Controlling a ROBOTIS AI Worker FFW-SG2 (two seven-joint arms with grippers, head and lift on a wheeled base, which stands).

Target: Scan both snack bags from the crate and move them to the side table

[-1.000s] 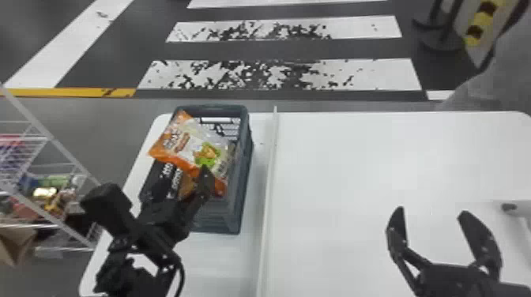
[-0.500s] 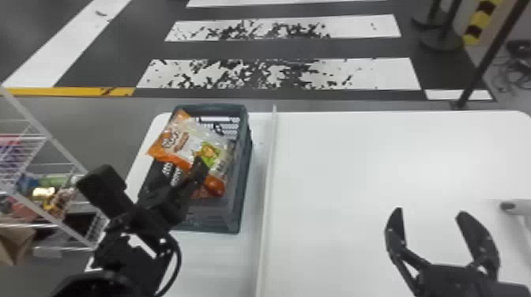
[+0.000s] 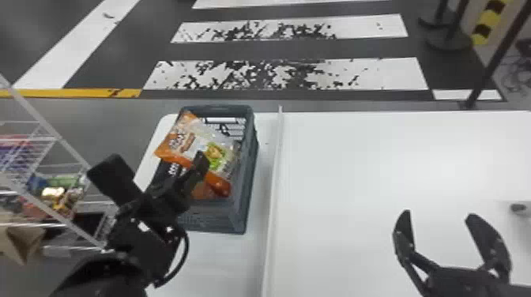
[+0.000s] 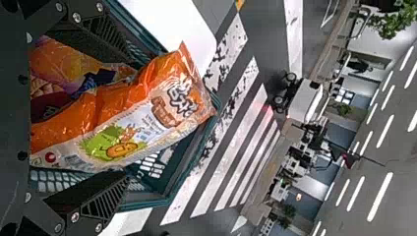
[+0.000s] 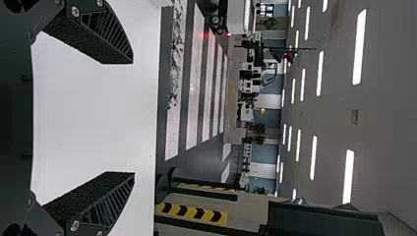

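Here we are at the crate (image 3: 249, 173), one of it, grey, sitting on the white table (image 3: 379, 170), and I count two snack bags inside. Bag one, the orange-and-white bag (image 3: 195, 144), lies slanted on top, one corner reaching over the crate's left rim. Bag two, the orange-and-purple bag (image 4: 66, 61), is tucked in against it, partly covered.

My left hand (image 3: 183, 173) is right at the crate, over its near left part. The left wrist view gives me its two fingers (image 4: 101, 196) standing wide apart, and the top bag spreads across the gap between them! Whether either one touches the wrapper, I can't tell.

Over to the right of the crate, my right hand (image 3: 438, 215) waits above the table, two fingers set wide, nothing between them.

One raised white strip (image 3: 273, 189) runs along the table just right of the crate. Farther right, past my right hand, one grey-tipped object (image 3: 518, 207) pokes in at the view's edge. Left of the crate stands one wire rack (image 3: 51, 136) with packets on it, and one yellow-and-black post (image 3: 490, 17) rises well beyond the crate, off to the right.
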